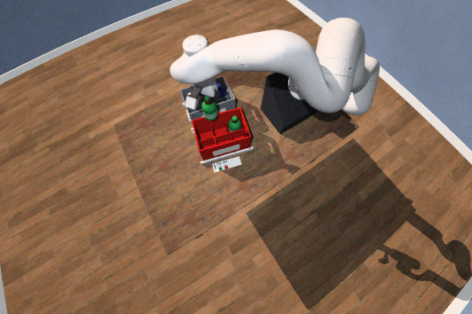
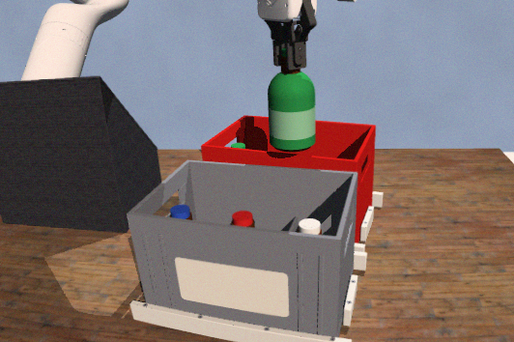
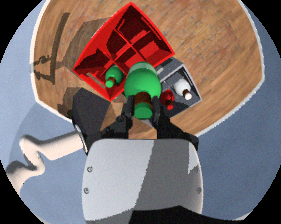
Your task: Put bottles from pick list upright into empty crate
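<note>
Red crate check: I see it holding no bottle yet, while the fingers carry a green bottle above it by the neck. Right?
Not quite. The red crate already holds one green bottle, standing in a back corner cell; the top view shows it. The rest stands: the gripper is shut on a second green bottle by its neck, above the crate.
</note>
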Robot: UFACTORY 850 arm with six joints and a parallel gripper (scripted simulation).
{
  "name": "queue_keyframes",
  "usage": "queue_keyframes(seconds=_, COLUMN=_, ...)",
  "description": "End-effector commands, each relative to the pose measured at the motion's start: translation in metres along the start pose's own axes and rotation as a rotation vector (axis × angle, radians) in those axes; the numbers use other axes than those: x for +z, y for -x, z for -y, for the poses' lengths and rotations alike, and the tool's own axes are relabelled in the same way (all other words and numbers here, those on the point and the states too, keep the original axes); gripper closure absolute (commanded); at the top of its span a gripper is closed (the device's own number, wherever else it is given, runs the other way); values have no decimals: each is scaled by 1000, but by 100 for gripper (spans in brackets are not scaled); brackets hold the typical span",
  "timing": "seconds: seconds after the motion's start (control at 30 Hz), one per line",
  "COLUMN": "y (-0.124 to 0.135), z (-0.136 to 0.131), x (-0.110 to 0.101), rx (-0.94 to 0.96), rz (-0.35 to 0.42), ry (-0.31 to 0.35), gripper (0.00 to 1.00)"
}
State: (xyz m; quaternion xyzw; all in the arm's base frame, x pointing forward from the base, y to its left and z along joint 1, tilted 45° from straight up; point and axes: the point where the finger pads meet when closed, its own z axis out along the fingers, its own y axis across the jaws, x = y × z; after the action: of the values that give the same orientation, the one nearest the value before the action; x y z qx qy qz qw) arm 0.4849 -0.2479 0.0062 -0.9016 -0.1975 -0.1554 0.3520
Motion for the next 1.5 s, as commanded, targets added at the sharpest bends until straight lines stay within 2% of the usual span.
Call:
queue_keyframes(seconds=0.0, y=-3, z=9, x=-1, rx=-1, rz=-1, ry=2, gripper=100)
queue_keyframes(seconds=0.73, y=-13, z=49, x=-1, rx=-1, rz=-1, ry=2, gripper=100)
queue_keyframes(seconds=1.47, y=-12, z=47, x=-1, rx=-1, rz=-1, ry=2, gripper=100)
